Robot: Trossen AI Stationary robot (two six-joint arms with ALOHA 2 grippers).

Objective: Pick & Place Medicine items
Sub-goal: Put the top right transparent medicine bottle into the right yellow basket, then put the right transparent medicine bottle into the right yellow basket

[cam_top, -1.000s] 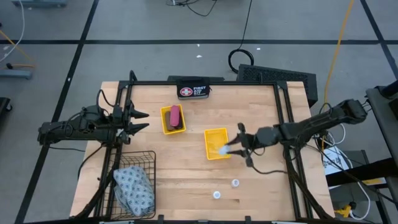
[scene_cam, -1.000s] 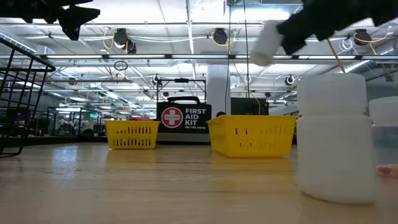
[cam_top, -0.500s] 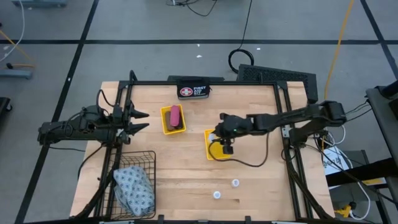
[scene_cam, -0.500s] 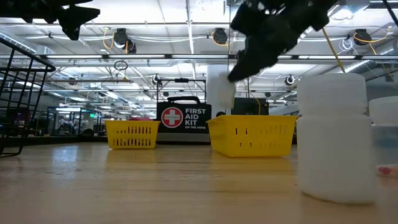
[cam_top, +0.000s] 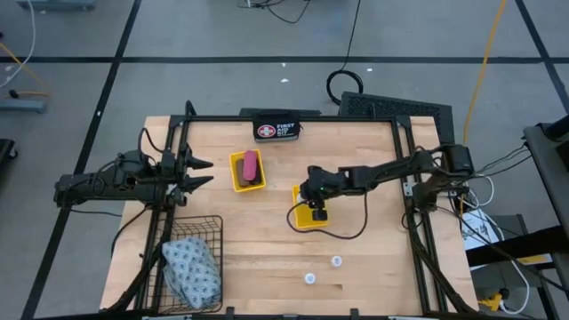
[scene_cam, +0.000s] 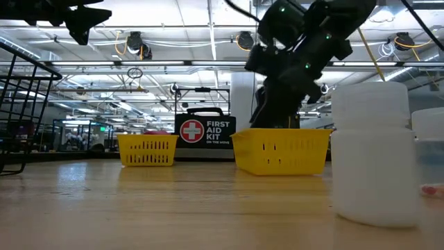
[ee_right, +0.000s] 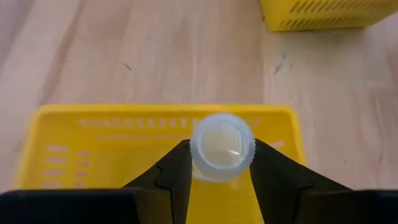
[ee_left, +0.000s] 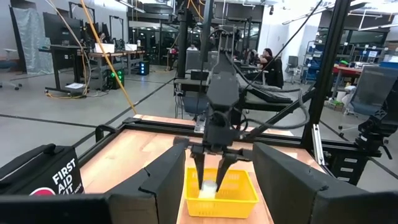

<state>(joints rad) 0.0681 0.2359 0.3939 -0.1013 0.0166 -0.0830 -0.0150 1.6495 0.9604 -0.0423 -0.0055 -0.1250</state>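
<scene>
Right gripper: the right gripper [cam_top: 310, 203] is reached down into the nearer yellow tray [cam_top: 300, 219] in the middle of the table, and is clenched on a white round container [ee_right: 222, 146], which is pinched between the two fingers [ee_right: 175, 177] over the tray floor.
Left gripper: the left gripper [cam_top: 199, 172] is held above the table's left side, well apart from the trays, with its fingers spread and nothing between them.
Other white containers: two white round containers [cam_top: 337, 261] are stood near the table's front edge, close to each other.
Second yellow tray: a pink flat bar [cam_top: 251, 164] is laid in the second yellow tray [cam_top: 236, 172], beside a brown oblong [cam_top: 257, 176].
Patterned pouch: the grey-blue patterned pouch [cam_top: 192, 268] is held in a black wire basket [cam_top: 213, 227] at the front left corner.
First aid case: the black First Aid case [cam_top: 276, 131] is stood at the far edge.
</scene>
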